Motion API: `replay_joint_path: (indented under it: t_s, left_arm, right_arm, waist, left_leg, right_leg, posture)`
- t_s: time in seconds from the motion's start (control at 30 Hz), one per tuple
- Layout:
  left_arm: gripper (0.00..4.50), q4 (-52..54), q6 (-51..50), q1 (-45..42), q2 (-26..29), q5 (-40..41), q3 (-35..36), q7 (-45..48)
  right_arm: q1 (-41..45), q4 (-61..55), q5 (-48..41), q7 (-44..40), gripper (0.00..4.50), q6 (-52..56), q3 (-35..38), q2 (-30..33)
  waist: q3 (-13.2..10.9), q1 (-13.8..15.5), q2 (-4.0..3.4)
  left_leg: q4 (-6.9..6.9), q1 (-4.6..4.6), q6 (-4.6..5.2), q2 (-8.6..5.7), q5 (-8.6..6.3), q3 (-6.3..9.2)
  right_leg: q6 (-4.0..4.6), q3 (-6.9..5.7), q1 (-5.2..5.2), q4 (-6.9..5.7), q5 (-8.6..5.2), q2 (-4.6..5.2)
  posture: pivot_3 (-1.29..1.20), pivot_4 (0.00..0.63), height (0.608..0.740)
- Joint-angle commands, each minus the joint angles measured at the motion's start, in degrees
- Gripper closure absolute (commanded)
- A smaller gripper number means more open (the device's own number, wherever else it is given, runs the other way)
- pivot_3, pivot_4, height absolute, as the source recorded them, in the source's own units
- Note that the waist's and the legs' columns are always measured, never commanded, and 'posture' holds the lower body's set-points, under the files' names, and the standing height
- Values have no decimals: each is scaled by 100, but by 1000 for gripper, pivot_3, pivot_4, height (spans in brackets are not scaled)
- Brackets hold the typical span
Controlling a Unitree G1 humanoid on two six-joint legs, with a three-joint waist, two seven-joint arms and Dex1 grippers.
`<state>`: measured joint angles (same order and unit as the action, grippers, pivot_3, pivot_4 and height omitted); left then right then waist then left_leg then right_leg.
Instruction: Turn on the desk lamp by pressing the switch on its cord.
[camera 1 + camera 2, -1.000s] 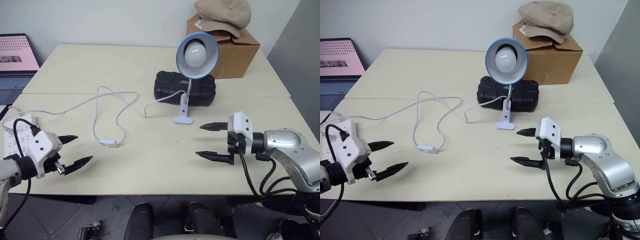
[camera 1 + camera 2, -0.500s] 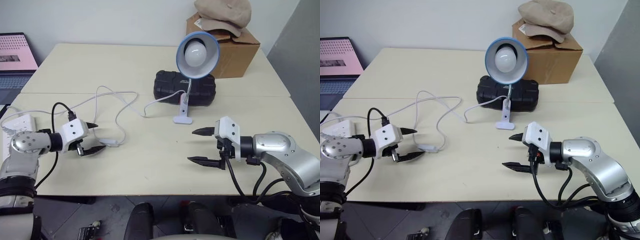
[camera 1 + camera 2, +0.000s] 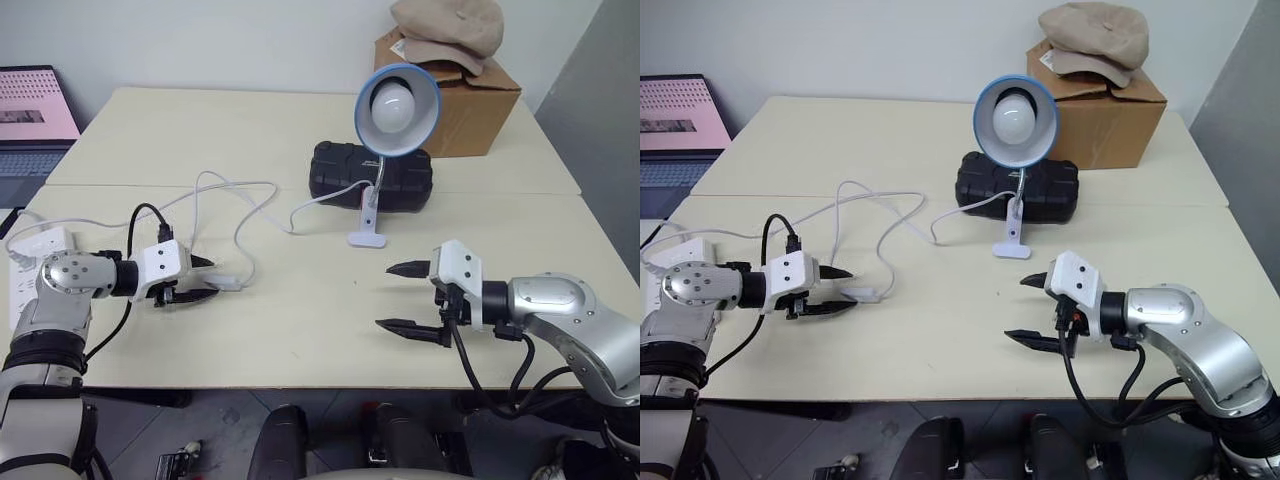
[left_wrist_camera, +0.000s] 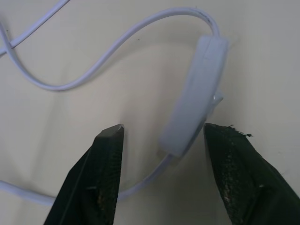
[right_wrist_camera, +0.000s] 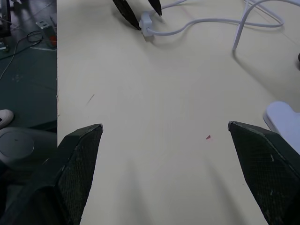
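White plastic oblong switch [image 3: 224, 283] on its thin white cord [image 3: 240, 215] lies left of the blue-rimmed desk lamp [image 3: 391, 115], inside the left gripper [image 3: 207, 279]; right gripper [image 3: 398, 298] gapes empty. Wrist view: black fingers [image 4: 105, 168] straddle it untouching; closing off-centre may skid it aside.

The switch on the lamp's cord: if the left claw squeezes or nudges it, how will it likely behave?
The switch looks like small smooth plastic lying loose on the table, so it probably slides or twists when nudged. The thin cord at both ends lies in slack loops, likely floppy, offering little resistance. The left claw straddles it, which should steady it.
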<state>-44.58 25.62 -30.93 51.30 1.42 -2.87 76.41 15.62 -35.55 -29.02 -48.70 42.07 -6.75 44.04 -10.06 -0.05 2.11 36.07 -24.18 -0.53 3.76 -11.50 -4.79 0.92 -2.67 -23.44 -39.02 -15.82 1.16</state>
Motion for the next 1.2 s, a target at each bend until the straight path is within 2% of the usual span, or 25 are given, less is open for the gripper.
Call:
replay_joint_path:
  t_s: [0.03, 0.27, 0.53, 0.7, 0.9, 1.07, 1.2]
  left_arm:
    - [2720, 262, -5, 197, 57, 25, -94, 205]
    - [4086, 1346, -629, 694, 187, 415, 7, 411]
    - [4098, 3035, -2132, 1272, 296, 994, 203, 412]
    - [4098, 3918, -3248, 1114, 206, 1299, 209, 161]
    - [4098, 5079, -4708, 266, -300, 1584, -272, -196]
    - [4098, 5361, -5249, -245, -687, 1416, -918, -269]
    - [4098, 5213, -5106, -549, -992, 997, -1494, -299]
  right_arm:
    - [23, -160, -126, -7, 0, -16, 182, 37]
    - [72, -102, -220, -137, 0, -257, 229, -17]
    - [8, -98, -336, -447, 0, -651, 397, 28]
    - [35, -128, -343, -444, 0, -693, 457, 44]
    - [92, -257, -339, -349, 0, -626, 538, 137]
    - [223, -336, -440, -232, 0, -410, 579, 186]
    - [575, -318, -413, -32, 0, -64, 340, 158]
  waist:
    - [0, -1, 0]
    - [0, -5, 0]
    - [0, -5, 0]
    - [0, -2, 0]
    - [1, 20, 2]
    - [1, -19, 2]
    - [1, -11, 2]
  left_leg:
    - [0, 0, 0, 0, 0, 0]
    - [0, 0, 0, 0, 0, -1]
    - [0, 1, 0, 1, 0, 1]
    - [2, 2, 0, 0, 1, 3]
    - [6, 1, 3, -7, 3, 5]
    - [5, 10, 3, -7, 2, 0]
    - [5, 15, 2, -8, 3, 3]
  right_leg:
    - [0, 0, 0, 0, 0, 0]
    - [0, 4, 1, 2, 0, 0]
    - [0, 3, 1, 0, 0, -1]
    - [-2, 3, 3, -1, 1, -1]
    - [-9, 3, 9, 0, 4, -1]
    - [-11, 22, 10, 0, 5, -10]
    - [-10, 20, 12, -5, 5, -13]
  posture:
    - [0, 150, 740]
    - [0, 150, 740]
    - [0, 150, 740]
    - [0, 150, 740]
    - [0, 150, 740]
    - [0, 150, 740]
    - [0, 150, 740]
